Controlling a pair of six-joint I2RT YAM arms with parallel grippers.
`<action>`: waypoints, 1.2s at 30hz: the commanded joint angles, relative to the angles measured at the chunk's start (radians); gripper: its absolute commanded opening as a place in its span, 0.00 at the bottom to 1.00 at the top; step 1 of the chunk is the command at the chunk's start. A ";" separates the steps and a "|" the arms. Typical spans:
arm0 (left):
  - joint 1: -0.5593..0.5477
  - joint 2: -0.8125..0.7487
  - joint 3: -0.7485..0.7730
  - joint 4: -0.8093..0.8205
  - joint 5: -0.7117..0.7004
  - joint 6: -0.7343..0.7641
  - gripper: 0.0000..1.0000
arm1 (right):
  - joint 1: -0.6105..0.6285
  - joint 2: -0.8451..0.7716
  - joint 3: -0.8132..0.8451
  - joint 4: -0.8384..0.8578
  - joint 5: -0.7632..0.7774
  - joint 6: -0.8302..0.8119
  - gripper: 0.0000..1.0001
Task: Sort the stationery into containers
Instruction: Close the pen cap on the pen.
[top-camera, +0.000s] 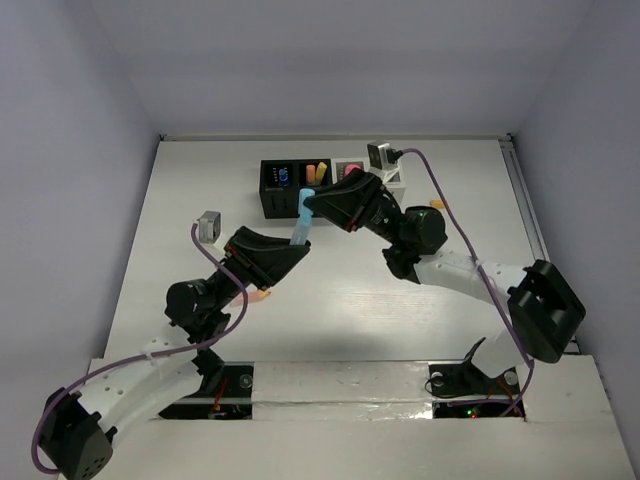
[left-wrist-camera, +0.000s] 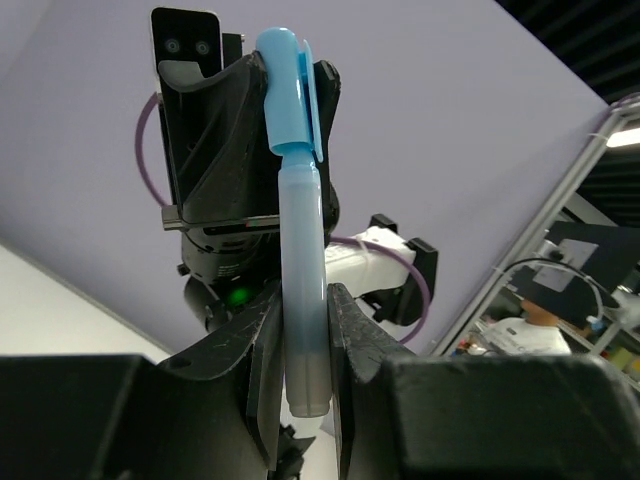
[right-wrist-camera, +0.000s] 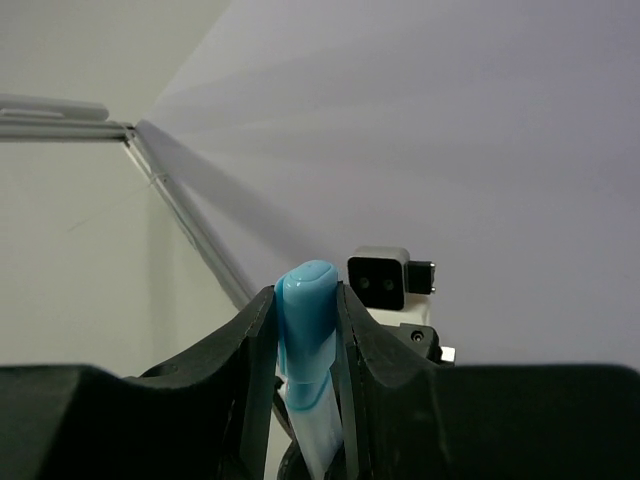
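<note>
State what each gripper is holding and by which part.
Both hold the same light-blue pen. The left gripper clamps its pale barrel end, and the right gripper clamps its blue cap end.

The row of holders (top-camera: 275, 203) stands at the far middle of the worktop (top-camera: 360, 310). Just before it a pen (top-camera: 303, 218) hangs above the surface, left jaws on its near end, right jaws on its far end (the capped one). One small bit (top-camera: 437, 204) lies right of the holders
</note>
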 joint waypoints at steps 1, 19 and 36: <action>-0.004 -0.009 0.109 0.389 0.012 -0.048 0.00 | 0.043 -0.015 0.053 0.340 -0.095 -0.087 0.08; 0.005 -0.060 0.228 0.306 0.026 -0.006 0.00 | 0.043 -0.023 0.178 0.192 -0.311 -0.126 0.08; 0.005 0.069 0.260 0.455 0.110 -0.097 0.00 | 0.043 0.048 0.152 0.208 -0.342 -0.137 0.15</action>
